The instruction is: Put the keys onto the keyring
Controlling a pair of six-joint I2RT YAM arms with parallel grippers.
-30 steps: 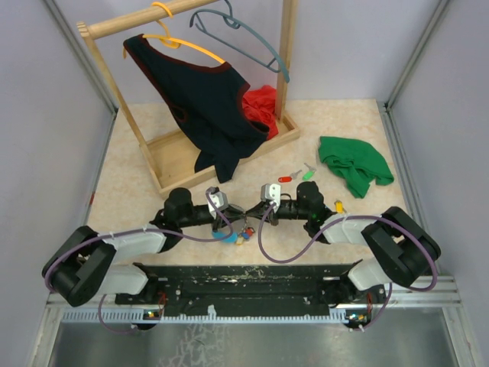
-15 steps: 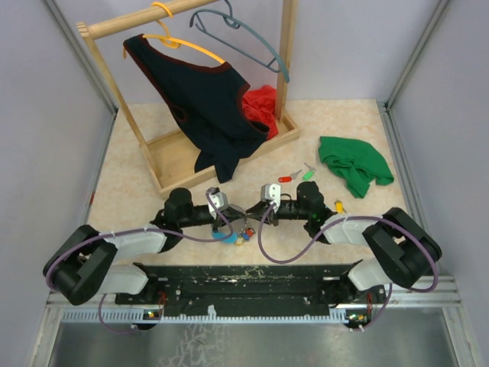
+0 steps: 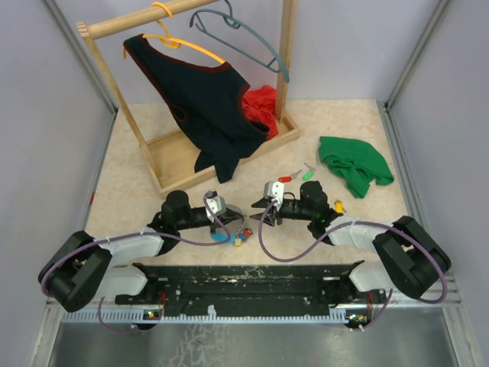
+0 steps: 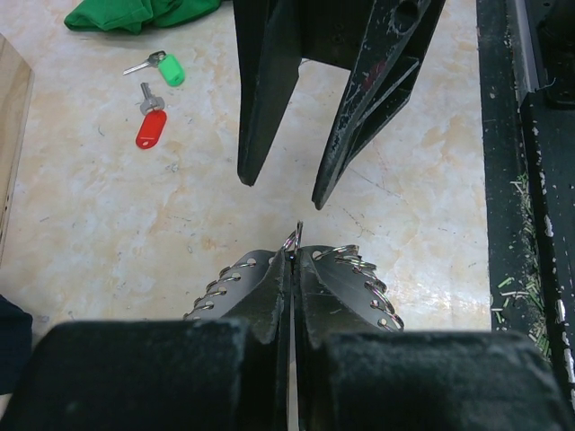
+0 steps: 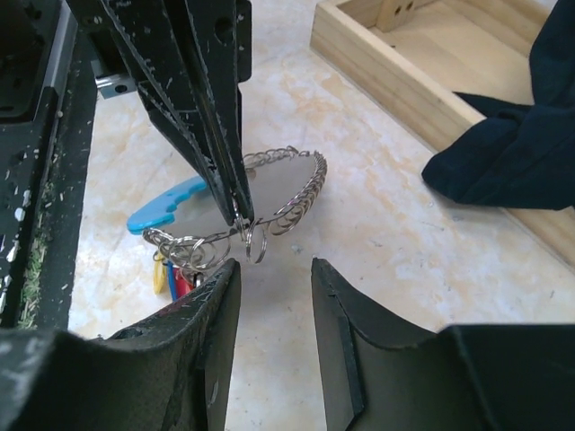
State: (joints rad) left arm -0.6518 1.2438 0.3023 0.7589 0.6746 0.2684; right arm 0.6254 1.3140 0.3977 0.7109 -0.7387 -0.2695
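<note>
The keyring (image 5: 289, 212) is a silver wiry coil joined to a light-blue band (image 5: 164, 207), with small yellow, red and blue keys (image 5: 175, 279) dangling under it. My left gripper (image 4: 294, 256) is shut on a small ring of the keyring (image 4: 297, 237) and holds it just above the table near the front edge (image 3: 231, 226). My right gripper (image 5: 274, 269) is open and empty, facing the left one with a small gap between them (image 3: 257, 206). A red-capped key (image 4: 150, 128) and a green-capped key (image 4: 170, 69) lie loose on the table beyond. A yellow-capped key (image 3: 338, 205) lies by the right arm.
A wooden clothes rack (image 3: 221, 145) with a dark garment (image 3: 206, 99) and a red cloth stands at the back left; its base shows in the right wrist view (image 5: 404, 63). A green cloth (image 3: 353, 164) lies at the back right. The black base rail (image 3: 244, 279) runs along the front.
My right gripper has drawn back to the right, away from the left gripper and the keyring. The left gripper still holds the keyring and has shifted slightly.
</note>
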